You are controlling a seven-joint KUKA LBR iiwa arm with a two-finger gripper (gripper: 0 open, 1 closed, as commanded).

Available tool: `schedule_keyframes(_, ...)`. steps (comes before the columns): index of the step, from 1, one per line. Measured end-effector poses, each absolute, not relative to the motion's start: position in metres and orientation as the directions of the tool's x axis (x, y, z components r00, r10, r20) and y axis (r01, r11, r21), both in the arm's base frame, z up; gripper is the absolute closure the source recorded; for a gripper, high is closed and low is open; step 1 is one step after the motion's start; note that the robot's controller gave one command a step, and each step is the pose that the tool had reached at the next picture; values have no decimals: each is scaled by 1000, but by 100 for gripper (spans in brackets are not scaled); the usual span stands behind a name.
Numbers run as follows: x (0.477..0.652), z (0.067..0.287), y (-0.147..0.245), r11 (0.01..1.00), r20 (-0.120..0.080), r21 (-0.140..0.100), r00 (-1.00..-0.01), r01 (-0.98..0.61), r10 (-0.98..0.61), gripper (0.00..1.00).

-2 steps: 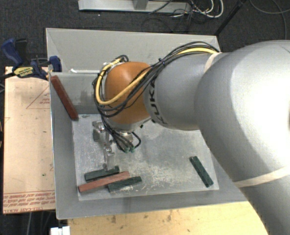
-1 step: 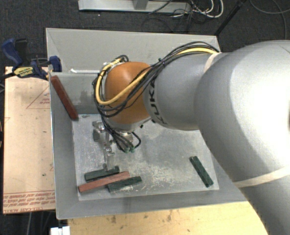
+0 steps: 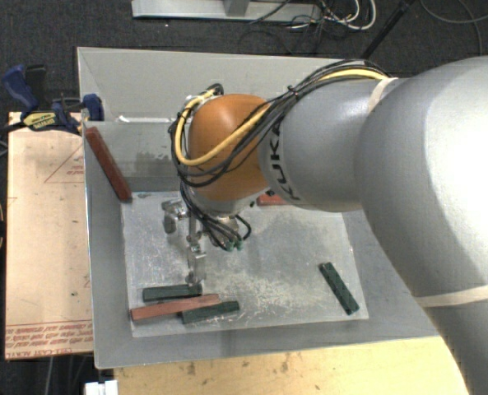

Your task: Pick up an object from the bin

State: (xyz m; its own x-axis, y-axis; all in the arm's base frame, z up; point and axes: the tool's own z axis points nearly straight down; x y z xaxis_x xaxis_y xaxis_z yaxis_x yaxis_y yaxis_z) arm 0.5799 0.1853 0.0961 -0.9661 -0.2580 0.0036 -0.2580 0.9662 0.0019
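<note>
Bright even light; sheen on arm; shadow on bin wall.

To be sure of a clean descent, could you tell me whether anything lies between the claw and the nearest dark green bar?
Nothing visible does: the claw hangs close over the dark green bar; a reddish bar lies beside it.

The grey metal bin has a matt floor, scratched pale. The dark green flat bar at lower right and the reddish-brown flat bar at lower left look matt and smooth. The arm's silver casing is smooth and softly shiny; its orange domed cover is glossy.
</note>
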Motion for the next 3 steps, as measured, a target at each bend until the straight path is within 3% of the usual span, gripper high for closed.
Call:
schedule_keyframes(1,539,90,193,958,-9,0,-958,-286,-286,0)
schedule_keyframes(2,512,74,209,865,0,1,-865,-502,-502,100)
schedule_keyframes(3,512,74,209,865,0,1,-865,-502,-502,100)
